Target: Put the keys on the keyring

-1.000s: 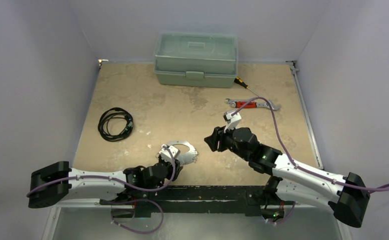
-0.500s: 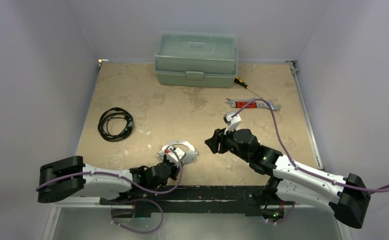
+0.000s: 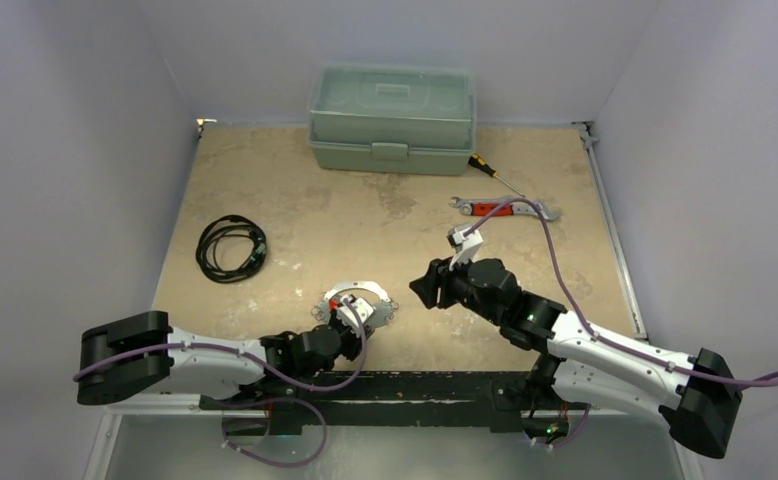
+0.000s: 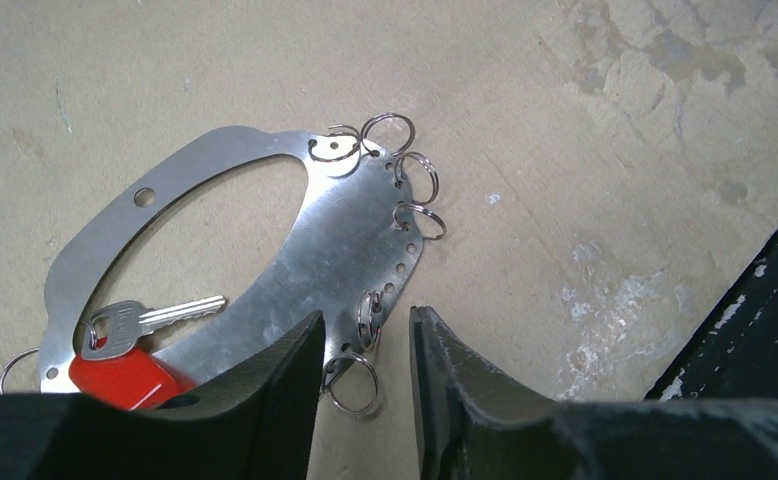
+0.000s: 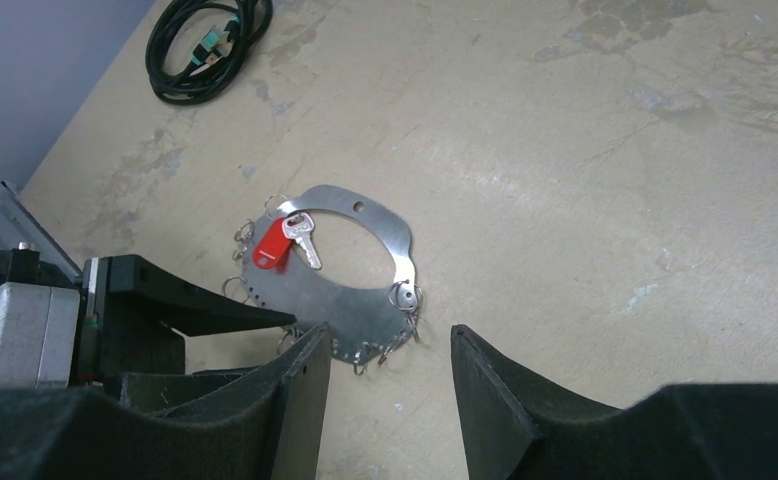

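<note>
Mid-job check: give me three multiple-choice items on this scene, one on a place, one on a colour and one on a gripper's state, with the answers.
1. The coiled black cable lies on the table's:
A) right side
B) left side
C) far middle

2. The tag of the key resting on the keyring is:
A) red
B) blue
C) green

3. The right gripper is:
A) shut on the key
B) shut on the keyring
C) open, holding nothing

Answers:
1 B: the top view shows the cable well to the left of the keyring.
2 A: both wrist views show red plastic on the key's head.
3 C: its fingers stand apart above the table and grip nothing.
</note>
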Controlling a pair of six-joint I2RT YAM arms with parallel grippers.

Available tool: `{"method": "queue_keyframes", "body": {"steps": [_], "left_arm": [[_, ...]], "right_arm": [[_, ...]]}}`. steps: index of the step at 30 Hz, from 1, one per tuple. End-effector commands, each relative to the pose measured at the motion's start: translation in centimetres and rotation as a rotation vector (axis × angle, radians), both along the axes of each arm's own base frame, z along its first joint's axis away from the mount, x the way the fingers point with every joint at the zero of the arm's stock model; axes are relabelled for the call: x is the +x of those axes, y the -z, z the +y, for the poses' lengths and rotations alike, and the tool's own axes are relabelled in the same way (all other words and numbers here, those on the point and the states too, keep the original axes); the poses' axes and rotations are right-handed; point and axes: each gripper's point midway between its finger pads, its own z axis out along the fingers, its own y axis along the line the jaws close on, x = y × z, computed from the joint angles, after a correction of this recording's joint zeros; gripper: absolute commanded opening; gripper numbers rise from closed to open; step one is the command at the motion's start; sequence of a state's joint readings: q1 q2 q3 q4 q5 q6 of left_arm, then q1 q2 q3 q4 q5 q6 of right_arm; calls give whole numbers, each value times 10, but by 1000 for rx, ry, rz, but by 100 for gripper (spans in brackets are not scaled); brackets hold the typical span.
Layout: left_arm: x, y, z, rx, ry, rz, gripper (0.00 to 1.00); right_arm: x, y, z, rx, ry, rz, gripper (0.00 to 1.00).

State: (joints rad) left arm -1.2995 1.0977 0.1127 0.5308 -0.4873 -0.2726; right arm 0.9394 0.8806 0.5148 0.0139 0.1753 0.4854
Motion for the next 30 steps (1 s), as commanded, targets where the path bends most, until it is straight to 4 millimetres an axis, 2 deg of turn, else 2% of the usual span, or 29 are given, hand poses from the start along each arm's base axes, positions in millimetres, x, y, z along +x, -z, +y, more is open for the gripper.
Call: {"method": "queue_keyframes", "body": {"steps": [1,3,7,15,19,21,25,30], "left_arm": [[2,-3,-3,-33,-34,13,37],[1,1,-2,-29,-42,27,37],[1,7,1,-25,-58,38,28],[1,10,0,-10,-45,35,17],[-1,13,-1,2,-29,35,9],[-1,12,-3,2,-21,31,1],[-1,5,-7,-6,-5,23,0],[-2,-23,-21,-24,38,7,0]], "right_arm": [[-2,-2,1,15,-14,-8,51],[-2,-1,1,14,-16,-6,51],[-2,-2,1,15,-18,-6,51],[-2,0,2,13,-23,-4,51],[-2,2,3,11,-24,-1,51],[-3,2,3,10,-26,-1,51],[-4,-1,3,14,-34,-6,51],[-10,-14,6,42,-79,-33,51]]}}
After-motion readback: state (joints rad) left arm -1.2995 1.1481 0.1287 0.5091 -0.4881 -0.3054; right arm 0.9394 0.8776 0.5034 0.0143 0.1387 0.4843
